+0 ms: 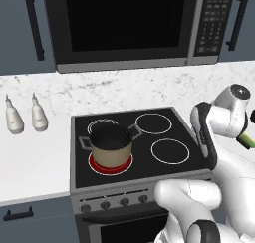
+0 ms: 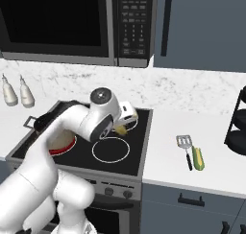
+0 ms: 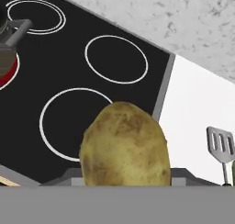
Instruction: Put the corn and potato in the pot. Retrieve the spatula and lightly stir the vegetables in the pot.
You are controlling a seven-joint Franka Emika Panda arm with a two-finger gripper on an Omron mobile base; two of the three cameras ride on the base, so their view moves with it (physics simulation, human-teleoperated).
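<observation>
My gripper [image 2: 124,124] is shut on the potato [image 3: 124,147], a yellowish-tan lump that hangs above the right side of the black stovetop [image 1: 164,132]. In the hand view the grey gripper shows along the bottom, below the potato. The tan pot [image 1: 111,146] with a dark inside stands on the front-left burner, well to the left of the gripper; in the right base view my arm covers most of it. On the white counter right of the stove lie the spatula [image 2: 185,146] and, beside it, the green-and-yellow corn [image 2: 198,157]. The hand view shows the spatula's slotted head [image 3: 221,146] at its right edge.
The burner under the pot glows red [image 1: 102,168]. Two white bottles [image 1: 14,118] [image 1: 39,115] stand on the left counter. A microwave [image 1: 129,25] hangs over the stove. A dark shelf rack [image 2: 238,127] stands at the counter's far right.
</observation>
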